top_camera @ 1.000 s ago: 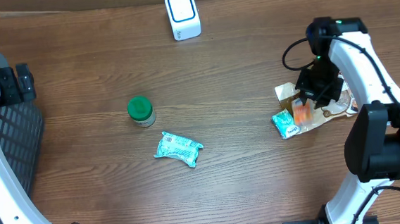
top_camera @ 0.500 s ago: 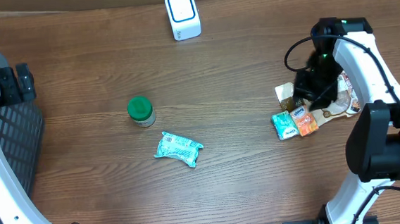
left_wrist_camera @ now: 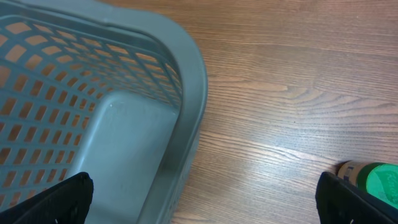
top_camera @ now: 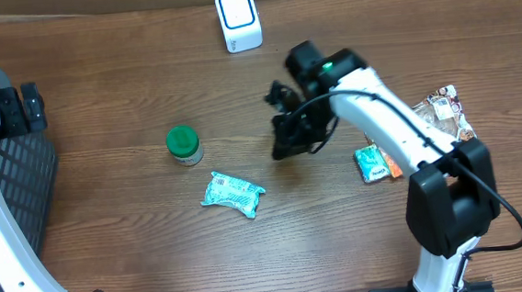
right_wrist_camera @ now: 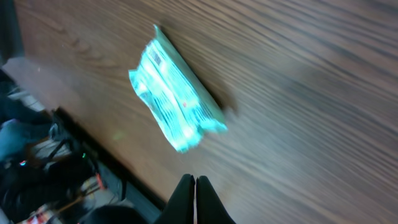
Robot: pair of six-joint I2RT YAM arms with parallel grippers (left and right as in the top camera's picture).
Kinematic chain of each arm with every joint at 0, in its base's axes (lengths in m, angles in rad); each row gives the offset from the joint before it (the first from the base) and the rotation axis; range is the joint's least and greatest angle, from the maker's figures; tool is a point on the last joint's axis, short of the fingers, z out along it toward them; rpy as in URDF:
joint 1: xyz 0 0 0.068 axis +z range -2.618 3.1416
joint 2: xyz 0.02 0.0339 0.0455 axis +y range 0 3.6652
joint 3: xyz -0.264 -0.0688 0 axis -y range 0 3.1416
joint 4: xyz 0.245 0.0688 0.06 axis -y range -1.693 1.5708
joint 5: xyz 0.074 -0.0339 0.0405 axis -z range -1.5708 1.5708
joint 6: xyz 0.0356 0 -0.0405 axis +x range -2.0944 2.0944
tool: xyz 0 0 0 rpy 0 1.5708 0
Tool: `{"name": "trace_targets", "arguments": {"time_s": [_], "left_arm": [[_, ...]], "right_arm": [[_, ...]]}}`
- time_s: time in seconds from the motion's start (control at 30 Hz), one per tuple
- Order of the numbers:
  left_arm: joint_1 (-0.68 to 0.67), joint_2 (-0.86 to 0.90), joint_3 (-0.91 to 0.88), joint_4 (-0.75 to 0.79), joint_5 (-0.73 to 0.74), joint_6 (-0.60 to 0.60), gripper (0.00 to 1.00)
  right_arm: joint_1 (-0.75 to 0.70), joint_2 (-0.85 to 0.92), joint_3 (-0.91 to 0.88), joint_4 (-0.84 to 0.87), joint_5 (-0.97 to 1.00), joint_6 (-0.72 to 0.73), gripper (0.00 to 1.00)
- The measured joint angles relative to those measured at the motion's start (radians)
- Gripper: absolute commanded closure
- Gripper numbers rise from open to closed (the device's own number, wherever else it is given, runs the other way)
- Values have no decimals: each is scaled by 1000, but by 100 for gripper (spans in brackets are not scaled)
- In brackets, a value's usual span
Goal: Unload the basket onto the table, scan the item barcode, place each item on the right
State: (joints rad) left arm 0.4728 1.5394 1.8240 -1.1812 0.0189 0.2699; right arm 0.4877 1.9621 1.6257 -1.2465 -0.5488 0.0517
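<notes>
Nearest you, the teal packet (top_camera: 232, 193) lies flat on the counter (top_camera: 140, 256), with nothing touching it. Off to its right, a few small packets (top_camera: 374, 163) sit in a loose cluster, with a crumpled wrapper (top_camera: 443, 110) just behind them. Your right pincer (top_camera: 285, 148) hangs between the two groups, above the counter and beyond the teal packet. Its fingers are pressed together with nothing between them, though the wrist view of this is blurred. A green-capped bottle (top_camera: 183, 144) stands upright to the left of that pincer. Your left pincer (left_wrist_camera: 208, 199) is at the far left, fingers spread wide and holding nothing, over the edge of a grey basket (left_wrist_camera: 186, 74). At the far edge stands the white scanner (top_camera: 238, 20) — well apart from the teal packet.
</notes>
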Motion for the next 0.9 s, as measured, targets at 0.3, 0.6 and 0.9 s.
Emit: {"name": "trace_targets", "arguments": {"time_s": [0.3,0.6,0.9], "left_arm": [[0,0,0,0,0,0,0],[0,0,0,0,0,0,0],[0,0,0,0,0,0,1]], "right_arm": [[234,0,-111,197,92,157,94],[370,0,-239,358,319,297,88],[368,46,-250,419,340,372,63]]}}
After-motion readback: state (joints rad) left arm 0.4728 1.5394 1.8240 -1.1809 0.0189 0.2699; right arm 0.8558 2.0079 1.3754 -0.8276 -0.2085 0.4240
